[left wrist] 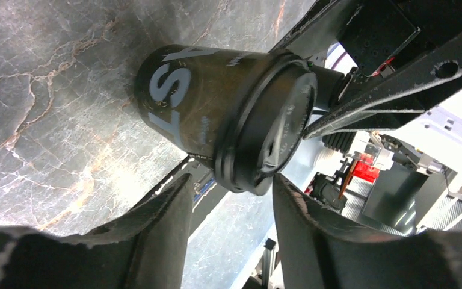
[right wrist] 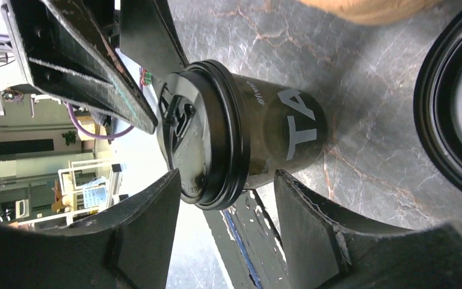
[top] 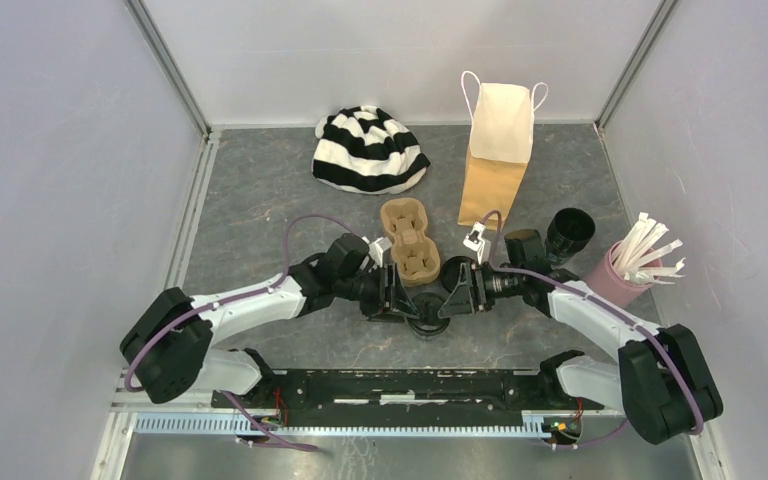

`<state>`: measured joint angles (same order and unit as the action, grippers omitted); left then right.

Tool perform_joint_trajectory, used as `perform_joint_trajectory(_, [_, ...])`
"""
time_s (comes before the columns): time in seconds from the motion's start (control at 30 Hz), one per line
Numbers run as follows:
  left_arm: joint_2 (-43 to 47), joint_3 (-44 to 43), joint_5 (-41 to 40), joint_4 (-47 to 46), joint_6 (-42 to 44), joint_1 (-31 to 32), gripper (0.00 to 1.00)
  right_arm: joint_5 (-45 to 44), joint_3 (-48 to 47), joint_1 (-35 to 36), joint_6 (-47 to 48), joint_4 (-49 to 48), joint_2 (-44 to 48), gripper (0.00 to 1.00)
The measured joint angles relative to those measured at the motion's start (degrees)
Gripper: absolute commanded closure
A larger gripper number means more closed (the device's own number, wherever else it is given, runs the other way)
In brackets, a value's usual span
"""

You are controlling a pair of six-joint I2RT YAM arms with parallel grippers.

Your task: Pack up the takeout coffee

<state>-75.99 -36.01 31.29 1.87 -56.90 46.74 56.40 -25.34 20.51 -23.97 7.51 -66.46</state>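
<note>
Coffee cup (left wrist: 204, 108) upright, lidded | left end effector (left wrist: 230, 180) part-open, empty | right end effector (right wrist: 227, 174) part-open, empty

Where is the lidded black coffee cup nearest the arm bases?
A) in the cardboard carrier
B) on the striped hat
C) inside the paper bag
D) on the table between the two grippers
D: the lidded black cup stands on the table between the left gripper and right gripper; the cardboard two-cup carrier sits empty.
</note>
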Motion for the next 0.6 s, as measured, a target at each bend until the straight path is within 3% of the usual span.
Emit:
perform_joint_trajectory(0.17, [0.00,-3.21,-1.18,2.80,0.20,0.00,0.32,-1.22,-3.32,-0.02,0.00,1.22,-0.39,0.30])
perform_joint_trajectory(0.37, [-0.13,-3.93,-1.18,3.98,0.20,0.00,0.36,-1.62,-3.98,-0.02,-0.24,1.25,-2.58,0.30])
perform_joint_trajectory(0.43, [-0.33,-3.93,-1.22,4.37,0.22,0.00,0.29,-1.64,-3.98,-0.02,-0.22,1.25,-2.84,0.29])
perform_joint_trajectory(0.6, [-0.35,-4.52,-1.29,5.84,0.85,-0.24,0.22,-2.54,-5.46,-0.20,2.05,4.96,-3.23,0.15])
